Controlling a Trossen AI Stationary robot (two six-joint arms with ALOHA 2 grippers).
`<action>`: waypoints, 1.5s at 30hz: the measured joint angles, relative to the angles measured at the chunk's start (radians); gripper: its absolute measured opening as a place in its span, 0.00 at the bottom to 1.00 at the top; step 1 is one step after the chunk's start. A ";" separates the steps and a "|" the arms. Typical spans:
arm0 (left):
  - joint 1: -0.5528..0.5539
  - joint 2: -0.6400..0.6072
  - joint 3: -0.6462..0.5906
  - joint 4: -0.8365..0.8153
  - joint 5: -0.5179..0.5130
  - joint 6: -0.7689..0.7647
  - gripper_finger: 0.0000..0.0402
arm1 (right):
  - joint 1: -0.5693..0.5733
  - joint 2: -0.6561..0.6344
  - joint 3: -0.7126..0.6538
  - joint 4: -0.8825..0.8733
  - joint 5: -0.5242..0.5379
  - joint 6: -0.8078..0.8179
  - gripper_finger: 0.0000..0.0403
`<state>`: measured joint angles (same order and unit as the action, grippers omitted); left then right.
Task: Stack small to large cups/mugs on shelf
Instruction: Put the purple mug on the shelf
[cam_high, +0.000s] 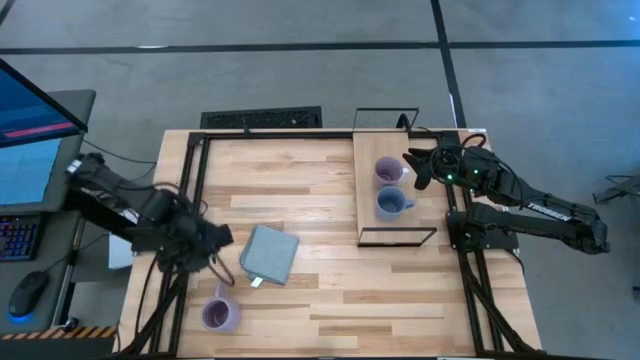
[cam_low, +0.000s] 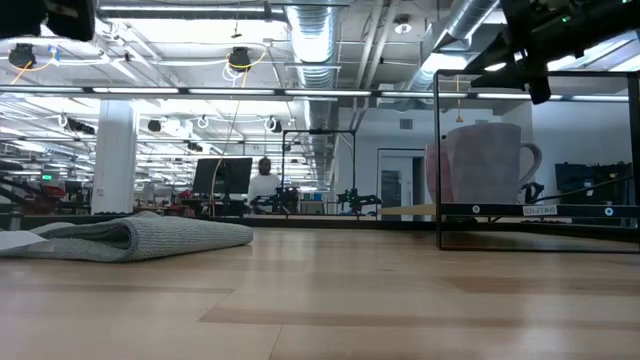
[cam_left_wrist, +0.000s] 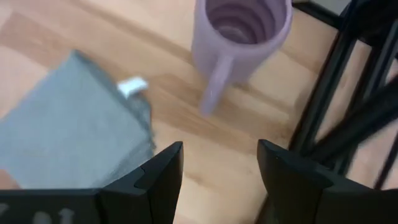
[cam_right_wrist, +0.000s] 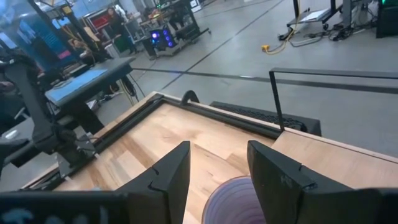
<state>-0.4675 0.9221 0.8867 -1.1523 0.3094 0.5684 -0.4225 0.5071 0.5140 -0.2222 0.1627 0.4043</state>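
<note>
Lavender is the colour of the mug (cam_high: 219, 315) left on the worktop (cam_high: 330, 290), near its front-left corner, with the grey cloth (cam_high: 269, 254) close by. The other lavender mug (cam_high: 388, 171) and the blue-grey mug (cam_high: 392, 204) already stand side by side on the pale wooden shelf (cam_high: 366, 215) at the right.

The step in hand looks like fetching that last mug with the left claw (cam_left_wrist: 219, 163). Its fingers are about half open and empty, hovering above bare wood between the cloth and the mug, with the handle (cam_left_wrist: 211, 93) turned toward it. A good grasp would probably straddle one side of the rim, one finger inside, away from the handle, while keeping clear of the cloth and the black frame rails (cam_left_wrist: 323, 112) close alongside. The left arm reaches in low from the left edge, wrist tipped downward.

The right claw (cam_right_wrist: 217, 163) hangs partly parted and empty just above the lavender mug on the shelf, its arm stretched in from the right.
</note>
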 joint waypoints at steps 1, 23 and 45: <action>-0.030 0.015 0.000 0.037 -0.001 -0.012 0.49 | 0.000 0.000 0.000 0.000 0.000 0.004 0.45; -0.279 0.370 0.000 0.186 -0.112 -0.017 0.49 | 0.003 0.003 0.000 -0.001 -0.004 0.008 0.45; -0.239 0.369 0.000 0.200 -0.079 -0.110 0.49 | 0.003 0.003 0.000 -0.002 -0.005 0.007 0.45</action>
<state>-0.7063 1.2915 0.8867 -0.9523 0.2309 0.4587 -0.4194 0.5106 0.5140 -0.2245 0.1581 0.4110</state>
